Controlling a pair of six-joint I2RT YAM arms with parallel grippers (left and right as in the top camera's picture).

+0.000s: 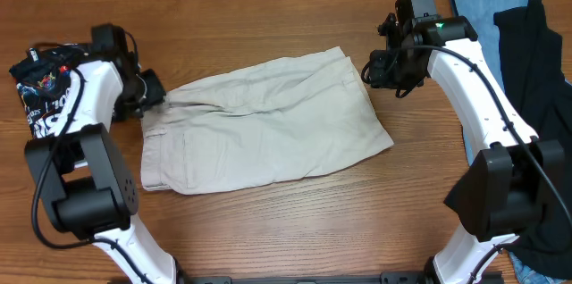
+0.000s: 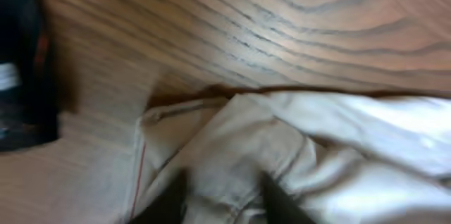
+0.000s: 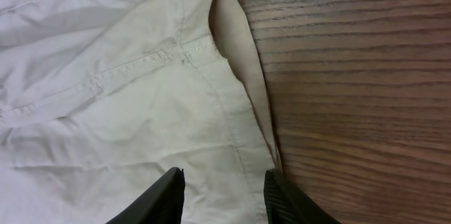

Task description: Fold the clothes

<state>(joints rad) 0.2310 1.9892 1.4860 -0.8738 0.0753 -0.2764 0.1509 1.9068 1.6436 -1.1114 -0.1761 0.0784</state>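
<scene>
Far left of the overhead shot, the left gripper sits at the waistband end of the beige shorts. Its fingers are parted over the cloth and aren't pinching anything I can see, though its wrist view is blurry. The shorts lie mostly flat mid-frame on the table. The right gripper is at their upper right corner, also parted and empty. It's light, floppy cotton, so I'd grab the thick waistband or hem corners. The blue garment and black garment sit at the right edge.
</scene>
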